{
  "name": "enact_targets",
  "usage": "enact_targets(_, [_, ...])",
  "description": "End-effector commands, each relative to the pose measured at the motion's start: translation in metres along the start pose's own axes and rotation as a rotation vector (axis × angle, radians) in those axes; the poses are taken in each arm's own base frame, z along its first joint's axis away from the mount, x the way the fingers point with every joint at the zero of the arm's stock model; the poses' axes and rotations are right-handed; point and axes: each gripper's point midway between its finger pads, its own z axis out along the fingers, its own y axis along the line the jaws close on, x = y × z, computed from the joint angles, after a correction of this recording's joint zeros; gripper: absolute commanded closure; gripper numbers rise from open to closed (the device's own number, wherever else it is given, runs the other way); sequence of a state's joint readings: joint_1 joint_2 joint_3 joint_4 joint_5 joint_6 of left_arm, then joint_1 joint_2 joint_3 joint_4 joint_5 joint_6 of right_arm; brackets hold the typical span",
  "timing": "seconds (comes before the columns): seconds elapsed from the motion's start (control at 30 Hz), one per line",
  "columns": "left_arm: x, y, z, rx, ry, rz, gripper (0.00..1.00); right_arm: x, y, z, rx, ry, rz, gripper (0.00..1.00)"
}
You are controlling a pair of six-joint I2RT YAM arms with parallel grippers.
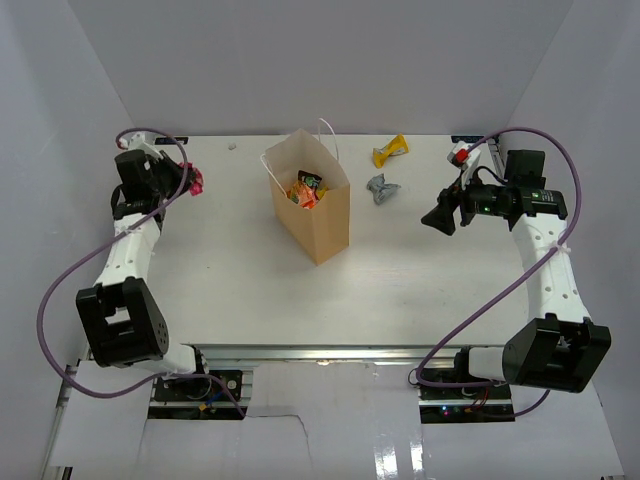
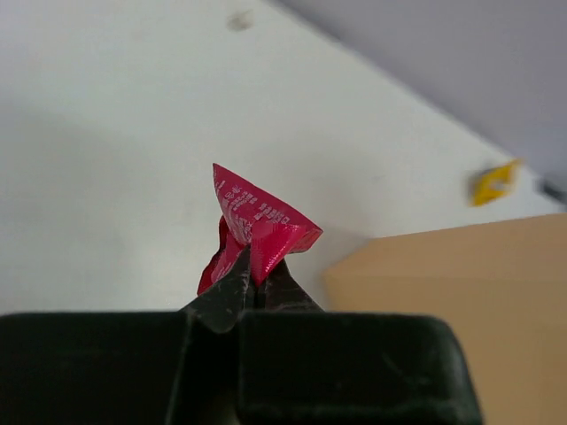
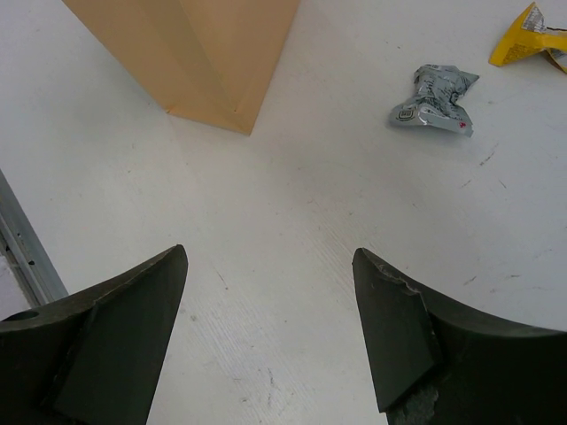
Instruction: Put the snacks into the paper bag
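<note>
The tan paper bag (image 1: 318, 215) stands upright mid-table with several snacks (image 1: 306, 189) inside. My left gripper (image 1: 190, 180) at the far left is shut on a pink-red packet (image 2: 257, 226), held above the table; the bag's side (image 2: 461, 301) shows to its right. My right gripper (image 1: 440, 218) is open and empty, right of the bag, above bare table (image 3: 266, 292). A silver-grey packet (image 1: 382, 188) and a yellow packet (image 1: 390, 150) lie behind the bag on the right; they also show in the right wrist view as the silver-grey packet (image 3: 434, 100) and the yellow packet (image 3: 532, 35).
White walls enclose the table on three sides. A small red and white cable fitting sits on the right arm's wrist. The aluminium rail (image 1: 320, 352) runs along the near edge.
</note>
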State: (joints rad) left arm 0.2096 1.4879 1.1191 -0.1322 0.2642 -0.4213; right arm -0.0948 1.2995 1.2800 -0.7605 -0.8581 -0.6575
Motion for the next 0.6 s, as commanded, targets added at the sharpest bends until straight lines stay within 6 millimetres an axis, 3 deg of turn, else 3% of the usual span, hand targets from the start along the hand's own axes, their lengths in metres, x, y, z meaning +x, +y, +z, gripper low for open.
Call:
enact_targets(0.0, [-0.061, -0.110, -0.053, 0.435, -0.093, -0.125, 1.00, -0.015, -0.005, -0.009, 0.042, -0.025, -0.042, 0.19])
enact_targets(0.1, [-0.083, -0.148, -0.077, 0.607, -0.108, -0.122, 1.00, -0.011, -0.006, -0.008, 0.047, -0.022, -0.040, 0.19])
enact_targets(0.2, [-0.083, -0.196, -0.093, 0.809, -0.002, -0.123, 0.97, -0.009, -0.006, -0.007, 0.048, -0.020, -0.036, 0.19])
enact_targets(0.33, [-0.054, -0.249, -0.110, 0.996, 0.191, -0.094, 0.96, -0.008, -0.007, -0.006, 0.049, -0.024, -0.039, 0.19])
enact_targets(0.4, [-0.047, -0.258, -0.111, 1.016, 0.217, -0.093, 0.95, -0.009, -0.007, -0.005, 0.045, -0.029, -0.043, 0.19])
enact_targets(0.43, [-0.033, -0.272, -0.111, 1.046, 0.261, -0.091, 0.95, -0.010, -0.007, -0.006, 0.045, -0.032, -0.049, 0.19])
enact_targets(0.57, [-0.015, -0.288, -0.102, 1.068, 0.348, -0.125, 0.95, -0.008, -0.007, -0.003, 0.039, -0.038, -0.053, 0.19])
